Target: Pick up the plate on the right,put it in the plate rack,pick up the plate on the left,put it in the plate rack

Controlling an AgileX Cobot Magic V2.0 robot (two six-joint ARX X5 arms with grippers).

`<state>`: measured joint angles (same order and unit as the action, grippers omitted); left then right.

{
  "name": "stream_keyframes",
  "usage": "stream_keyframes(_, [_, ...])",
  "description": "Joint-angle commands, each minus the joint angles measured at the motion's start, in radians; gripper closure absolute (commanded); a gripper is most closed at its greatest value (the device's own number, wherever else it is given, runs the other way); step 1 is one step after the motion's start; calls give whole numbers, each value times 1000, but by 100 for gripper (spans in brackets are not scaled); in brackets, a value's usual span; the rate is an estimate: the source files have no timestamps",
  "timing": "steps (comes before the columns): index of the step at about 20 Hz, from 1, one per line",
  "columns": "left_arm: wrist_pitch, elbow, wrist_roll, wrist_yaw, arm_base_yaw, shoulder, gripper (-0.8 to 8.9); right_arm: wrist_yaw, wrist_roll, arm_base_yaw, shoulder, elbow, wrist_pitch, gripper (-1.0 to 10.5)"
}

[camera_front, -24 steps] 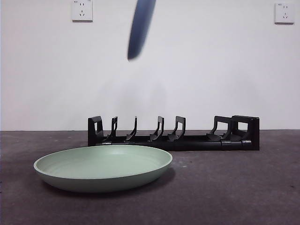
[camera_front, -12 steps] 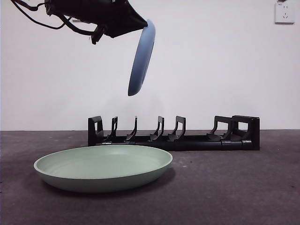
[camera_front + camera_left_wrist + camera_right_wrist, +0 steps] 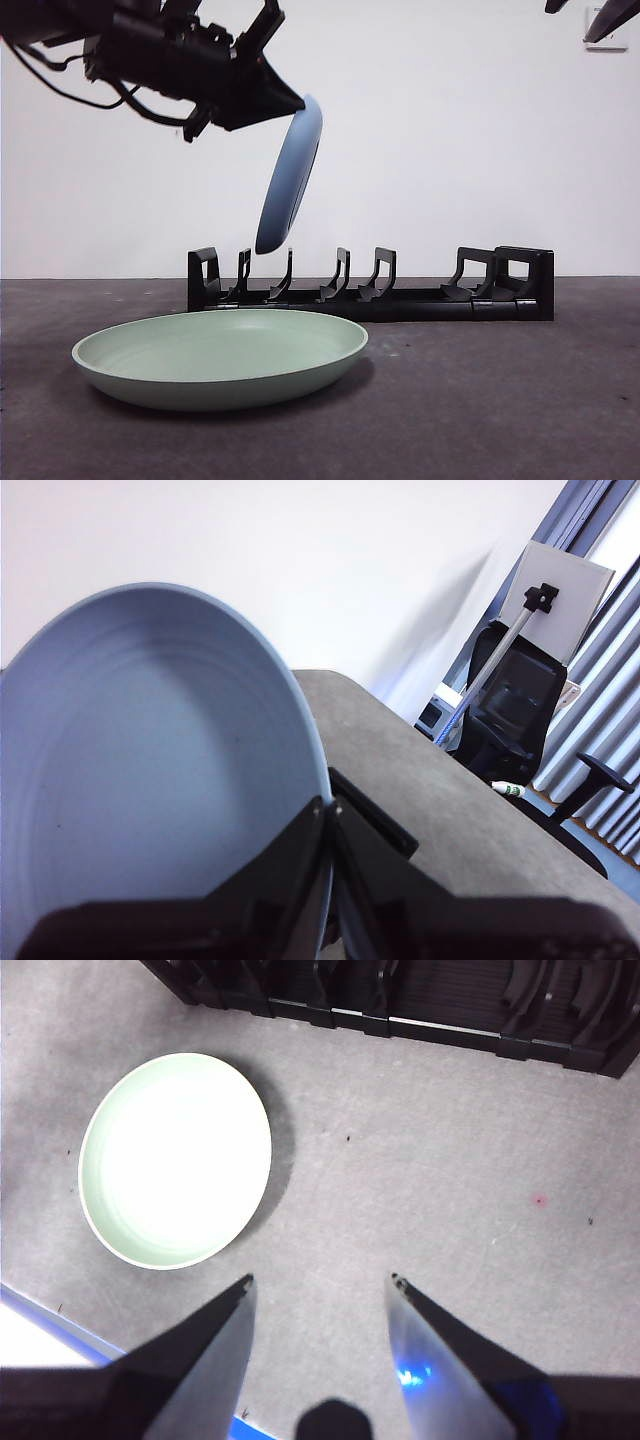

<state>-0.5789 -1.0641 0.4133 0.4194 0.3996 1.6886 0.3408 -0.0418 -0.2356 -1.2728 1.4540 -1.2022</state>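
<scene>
My left gripper (image 3: 283,102) comes in from the upper left, shut on the rim of a blue plate (image 3: 290,182). The plate hangs nearly upright, tilted, its lower edge just above the prongs at the left part of the black plate rack (image 3: 400,300). In the left wrist view the blue plate (image 3: 150,770) fills the left half, its rim pinched in the left gripper (image 3: 330,808). A pale green plate (image 3: 220,355) lies flat on the table in front of the rack. My right gripper (image 3: 320,1280) stands open high above the table, with the green plate (image 3: 175,1160) and the rack (image 3: 420,1000) below it.
Dark grey tabletop (image 3: 500,400) runs in front of the rack, with a white wall behind it. Black tips of the right arm (image 3: 605,18) show at the top right corner. An office chair (image 3: 515,715) stands beyond the table's edge.
The blue plate has come down from the top of the picture to just above the rack's left prongs, and the left arm has followed it into view. Black tips appeared at top right.
</scene>
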Motion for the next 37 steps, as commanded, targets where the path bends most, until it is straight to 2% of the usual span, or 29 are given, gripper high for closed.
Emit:
stream_keyframes(1, [-35, 28, -3, 0, -4, 9, 822, 4, -11, -1, 1, -11, 18, 725])
stream_keyframes(10, [19, 56, -62, 0, -3, 71, 822, 11, -11, -1, 0, -12, 40, 725])
stream_keyframes(14, [65, 56, -119, -28, 3, 83, 822, 11, -11, -1, 0, -12, 52, 725])
stream_keyframes(18, [115, 55, -122, -17, 3, 83, 811, 11, -12, -1, -2, -12, 53, 725])
stream_keyframes(19, [117, 55, -122, -13, 3, 82, 778, 11, -12, -1, -2, -12, 53, 725])
stream_keyframes(21, [119, 45, -122, 25, 3, 82, 576, 11, -12, -1, -2, -12, 52, 725])
stream_keyframes(26, [151, -8, -122, 120, 3, 66, 554, 11, -12, -1, -2, -12, 51, 725])
stream_keyframes(30, [234, -39, -140, 169, 3, -33, 553, 11, -13, -1, -2, -12, 58, 725])
stream_keyframes(35, [506, -90, -344, 157, 3, -257, 553, 11, -10, -1, -13, -12, 90, 725])
stream_keyframes(37, [682, -121, -462, 156, 3, -354, 553, 14, -4, -1, -27, -12, 97, 725])
